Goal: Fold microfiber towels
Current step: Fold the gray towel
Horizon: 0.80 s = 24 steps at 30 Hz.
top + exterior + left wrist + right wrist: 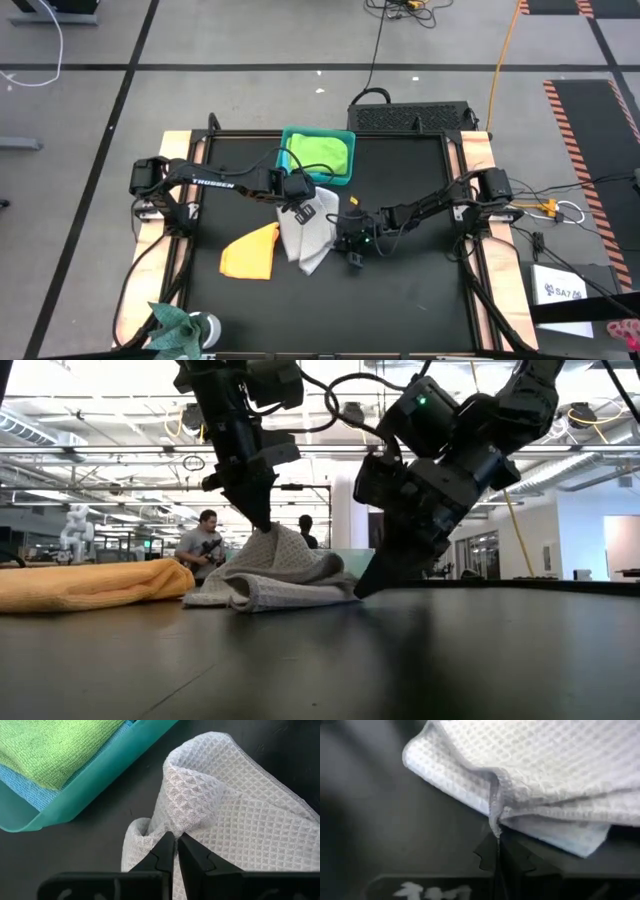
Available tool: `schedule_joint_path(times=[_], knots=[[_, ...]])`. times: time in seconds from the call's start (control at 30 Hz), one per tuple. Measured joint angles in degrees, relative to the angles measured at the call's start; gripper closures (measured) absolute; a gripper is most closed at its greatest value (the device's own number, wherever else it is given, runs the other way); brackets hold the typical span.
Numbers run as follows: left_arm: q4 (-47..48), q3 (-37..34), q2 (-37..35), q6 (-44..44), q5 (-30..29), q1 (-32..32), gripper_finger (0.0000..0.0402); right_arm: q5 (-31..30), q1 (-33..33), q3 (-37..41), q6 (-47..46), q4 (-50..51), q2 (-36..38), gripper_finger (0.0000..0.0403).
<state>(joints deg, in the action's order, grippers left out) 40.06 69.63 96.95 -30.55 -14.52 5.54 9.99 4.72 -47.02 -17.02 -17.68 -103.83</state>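
Both grippers pinched the light grey towel [305, 235] near the tabletop's middle: the left gripper [176, 840] clamped a raised fold, the right gripper [497, 842] its edge. Beside it lay the orange-yellow towel [252, 252].

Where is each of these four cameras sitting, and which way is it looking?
High view: overhead, straight down on the table; both arms show.
Low view: at tabletop height, facing the room; both grippers come from above.
Left wrist view: on the left arm, past the left gripper pinching the grey towel, bin beyond.
Right wrist view: on the right arm; right gripper shut at the towel's edge.
All four share the grey towel.
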Motion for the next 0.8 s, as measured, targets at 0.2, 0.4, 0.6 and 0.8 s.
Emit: schedule_joint_path(times=[0.2, 0.4, 0.6, 0.8], knots=[[0.0, 0.0, 0.0, -0.1, 0.1, 0.0, 0.0376, 0.7, -0.4, 0.0, -0.3, 4.6, 2.9, 0.0402], [0.0, 0.0, 0.0, -0.7, 0.8, 0.0, 0.0376, 0.2, -2.7, 0.0, 3.5, 11.2, 9.9, 0.0402], [5.5, 0.0, 0.0, -1.9, 7.0, 0.0, 0.0376, -2.7, -5.3, 0.0, 7.4, 19.3, 14.5, 0.0402], [16.3, 0.0, 0.0, -4.4, 7.1, -1.1, 0.0375, -2.8, -6.5, 0.0, 11.9, 26.7, 15.5, 0.0403]])
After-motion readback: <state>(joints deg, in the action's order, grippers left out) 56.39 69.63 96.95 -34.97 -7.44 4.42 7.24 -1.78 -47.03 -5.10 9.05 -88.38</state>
